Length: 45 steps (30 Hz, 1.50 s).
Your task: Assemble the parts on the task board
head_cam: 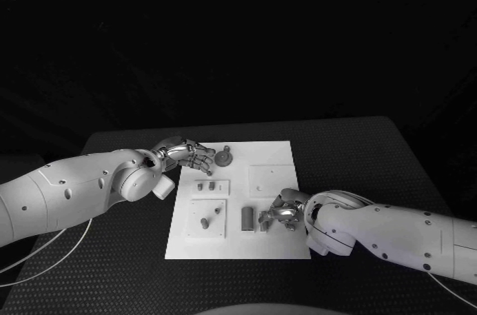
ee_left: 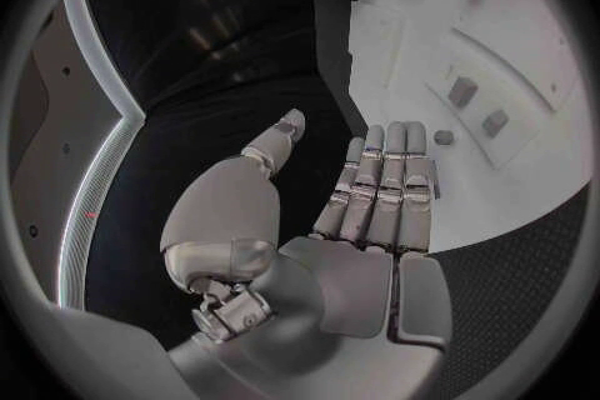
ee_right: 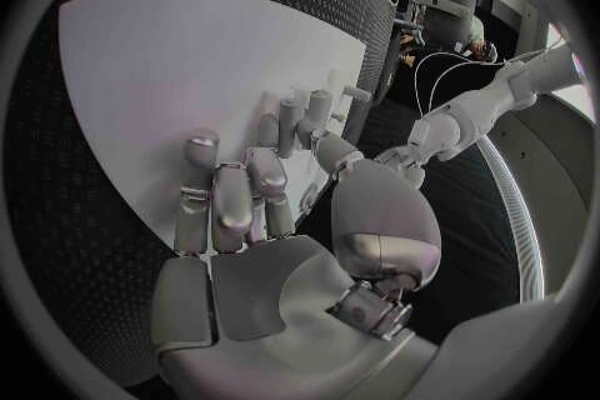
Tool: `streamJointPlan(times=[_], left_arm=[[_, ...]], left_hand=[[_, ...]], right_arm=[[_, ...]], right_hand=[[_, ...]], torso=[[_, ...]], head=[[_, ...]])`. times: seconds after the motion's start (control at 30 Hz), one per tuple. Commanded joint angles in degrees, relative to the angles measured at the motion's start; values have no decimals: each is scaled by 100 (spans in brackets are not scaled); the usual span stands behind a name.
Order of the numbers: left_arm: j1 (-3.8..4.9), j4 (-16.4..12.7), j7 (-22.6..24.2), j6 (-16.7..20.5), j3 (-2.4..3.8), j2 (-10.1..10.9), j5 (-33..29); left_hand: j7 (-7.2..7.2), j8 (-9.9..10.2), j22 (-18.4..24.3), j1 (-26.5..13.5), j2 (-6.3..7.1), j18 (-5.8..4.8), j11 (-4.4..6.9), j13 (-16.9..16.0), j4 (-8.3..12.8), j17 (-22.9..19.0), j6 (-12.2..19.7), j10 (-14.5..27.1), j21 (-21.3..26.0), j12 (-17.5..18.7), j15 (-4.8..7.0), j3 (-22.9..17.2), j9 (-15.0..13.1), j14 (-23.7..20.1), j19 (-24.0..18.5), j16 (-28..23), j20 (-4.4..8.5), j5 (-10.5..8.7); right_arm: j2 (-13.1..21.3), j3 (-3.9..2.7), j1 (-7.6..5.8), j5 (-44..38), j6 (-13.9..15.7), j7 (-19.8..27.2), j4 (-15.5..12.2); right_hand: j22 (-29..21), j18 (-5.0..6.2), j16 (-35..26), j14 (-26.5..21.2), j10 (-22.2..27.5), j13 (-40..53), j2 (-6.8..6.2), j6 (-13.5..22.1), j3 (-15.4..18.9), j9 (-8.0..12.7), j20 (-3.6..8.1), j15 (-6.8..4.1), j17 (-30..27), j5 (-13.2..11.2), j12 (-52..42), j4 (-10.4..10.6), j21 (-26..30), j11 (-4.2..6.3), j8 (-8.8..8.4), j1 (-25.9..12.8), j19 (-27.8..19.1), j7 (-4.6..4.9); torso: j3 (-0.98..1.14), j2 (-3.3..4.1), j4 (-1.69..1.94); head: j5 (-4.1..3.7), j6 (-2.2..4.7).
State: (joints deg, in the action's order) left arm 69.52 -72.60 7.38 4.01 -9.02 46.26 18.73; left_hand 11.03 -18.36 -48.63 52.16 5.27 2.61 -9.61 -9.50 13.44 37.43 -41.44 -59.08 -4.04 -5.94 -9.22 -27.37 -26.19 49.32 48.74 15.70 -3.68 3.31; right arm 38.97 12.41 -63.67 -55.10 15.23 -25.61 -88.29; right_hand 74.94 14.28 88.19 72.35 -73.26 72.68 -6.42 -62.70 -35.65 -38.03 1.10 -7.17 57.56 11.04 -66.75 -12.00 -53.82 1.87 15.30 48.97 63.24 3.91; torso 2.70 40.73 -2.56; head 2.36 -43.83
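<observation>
A: Where was the left hand [head_cam: 189, 156]?
B: At the far left corner of the task board [head_cam: 273, 242], fingers [ee_left: 381, 185] nearly straight and close together, holding nothing.
A: And the right hand [head_cam: 283, 211]?
B: Low over the board's near right area, beside an upright grey part [head_cam: 247, 217]; whether its curled fingers [ee_right: 231, 205] held anything, I couldn't tell.
A: Other parts?
B: Scattered on the board.

White task board [head_cam: 278, 249], grey parts [head_cam: 247, 217], black textured table [head_cam: 378, 156], silver hands.
</observation>
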Motion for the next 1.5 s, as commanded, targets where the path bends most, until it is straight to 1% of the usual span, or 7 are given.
streamJointPlan(times=[0.03,0.3,0.53,0.93,1.07,1.4,1.5], left_arm=[[5,-8,42,-82,3,-10,14],[5,-7,41,-81,3,-14,14],[5,-8,37,-77,3,-11,14],[6,-11,36,-59,3,-9,14],[6,-14,33,-65,3,-9,14],[6,-15,31,-62,3,-9,14],[6,-15,30,-62,3,-7,14]], left_hand=[[168,33,9,-28,15,73,-9,-8,22,7,-36,-37,4,3,-20,17,10,-19,-51,-21,1,-5],[168,33,9,-27,16,73,-8,-9,23,8,-36,-37,4,4,-20,18,11,-19,-51,-22,1,-5],[168,33,10,-27,16,73,-8,-9,24,9,-37,-38,4,5,-20,18,12,-19,-51,-23,1,-5],[169,34,11,-30,19,72,-9,-9,23,11,-36,-39,3,7,-20,20,14,-19,-51,-26,0,-6],[170,35,11,-32,21,72,-9,-9,22,12,-34,-38,4,8,-20,21,15,-19,-51,-27,0,-7],[170,36,11,-31,21,72,-9,-9,23,12,-34,-38,4,9,-20,21,16,-19,-51,-27,0,-6],[170,36,12,-31,21,72,-9,-10,22,12,-34,-38,4,9,-20,21,16,-19,-51,-27,0,-6]], right_arm=[[-55,22,45,69,-214,174,-30],[-56,22,46,74,-232,186,-30],[-52,23,46,77,-233,190,-30],[-50,23,46,88,-247,204,-22],[-50,23,46,89,-254,208,-16],[-48,23,46,99,-261,207,-15],[-47,23,46,112,-259,221,-12]], right_hand=[[78,72,-22,-76,40,-6,-66,9,-8,49,4,-31,-7,-19,22,36,28,12,-25,14,11,33],[79,72,-22,-77,43,-8,-81,11,-16,50,5,-30,-4,-19,24,49,29,12,-26,24,10,34],[82,72,-23,-80,47,-9,-136,13,-21,50,3,-28,-4,-22,24,95,32,10,-26,22,10,36],[86,72,-24,-97,59,-14,-328,21,-63,50,5,-29,-20,-23,25,358,42,8,-24,-15,15,37],[87,72,-22,-95,64,-16,-432,24,-102,48,9,-32,-13,-22,24,519,46,9,-23,-32,19,36],[91,72,-22,-103,76,-22,-499,32,-122,44,15,-33,-22,-27,31,600,44,8,-21,-1,20,38],[91,72,-22,-108,80,-23,-545,36,-131,40,14,-33,-25,-28,31,701,46,8,-19,-14,19,39]], torso=[[0,-1,-1],[-1,0,0],[-1,0,0],[0,-1,-1],[1,0,-1],[1,0,-1],[1,0,-1]], head=[[6,-4],[8,-12],[8,-12],[15,-19],[16,-21],[18,-34],[18,-34]])
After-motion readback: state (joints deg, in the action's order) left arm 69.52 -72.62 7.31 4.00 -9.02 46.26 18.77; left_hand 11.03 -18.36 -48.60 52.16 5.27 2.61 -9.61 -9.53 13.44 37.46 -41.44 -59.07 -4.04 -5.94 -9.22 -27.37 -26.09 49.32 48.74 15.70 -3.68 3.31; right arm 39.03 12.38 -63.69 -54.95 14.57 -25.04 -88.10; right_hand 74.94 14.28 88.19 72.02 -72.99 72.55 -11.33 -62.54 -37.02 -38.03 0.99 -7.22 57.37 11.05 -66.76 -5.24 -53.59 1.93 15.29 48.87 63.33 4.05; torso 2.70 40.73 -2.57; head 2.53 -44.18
